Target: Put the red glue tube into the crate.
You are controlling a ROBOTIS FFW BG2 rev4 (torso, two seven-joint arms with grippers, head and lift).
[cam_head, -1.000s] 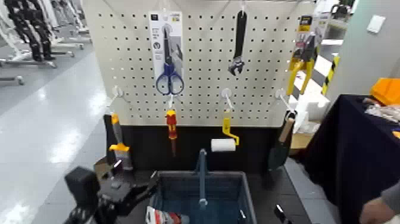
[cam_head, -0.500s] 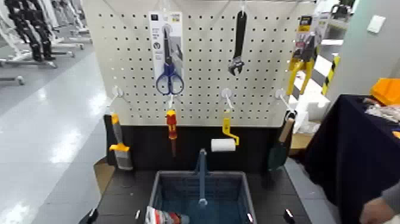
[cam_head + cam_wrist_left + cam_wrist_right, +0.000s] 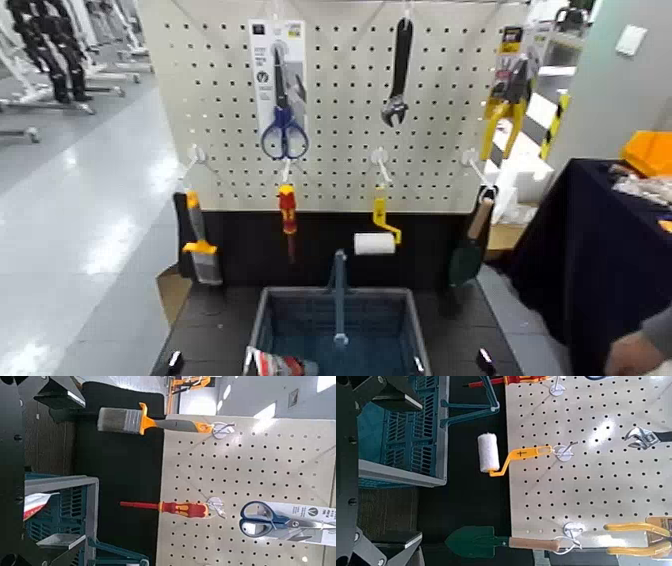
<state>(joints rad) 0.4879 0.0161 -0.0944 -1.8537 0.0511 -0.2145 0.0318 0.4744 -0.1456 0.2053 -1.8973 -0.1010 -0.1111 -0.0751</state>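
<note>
Red and white, the red glue tube lies inside the crate at bottom centre. Both arms have dropped lower; left gripper and right gripper both gape wide, empty.

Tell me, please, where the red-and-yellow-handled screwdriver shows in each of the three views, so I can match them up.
Head view: the screwdriver hangs from a pegboard hook, left of centre, below the scissors and above the crate.
Left wrist view: the screwdriver lies lengthwise across the lower middle, beside the scissors.
Right wrist view: only part of it shows at the upper edge.
Shared landmark: the crate's blue handle.
</note>
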